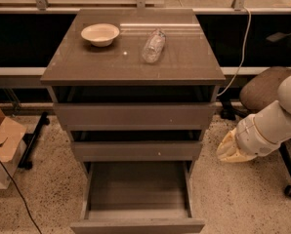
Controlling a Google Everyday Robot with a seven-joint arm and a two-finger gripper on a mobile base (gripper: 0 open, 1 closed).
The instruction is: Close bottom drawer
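Note:
The bottom drawer (138,188) of the grey-brown cabinet (133,62) is pulled far out toward me. Its smooth grey floor shows and holds nothing, and its flat front (138,226) is at the lower edge of the view. The middle drawer (135,150) and the top drawer (135,115) stand slightly out. My gripper (230,148), pale and at the end of the white arm, hangs to the right of the cabinet at about the middle drawer's height, clear of all drawers.
A cream bowl (100,34) and a clear plastic bottle (153,46) lying on its side rest on the cabinet top. An office chair (265,89) stands at the right behind the arm. A cardboard box (4,140) and a cable lie on the floor at the left.

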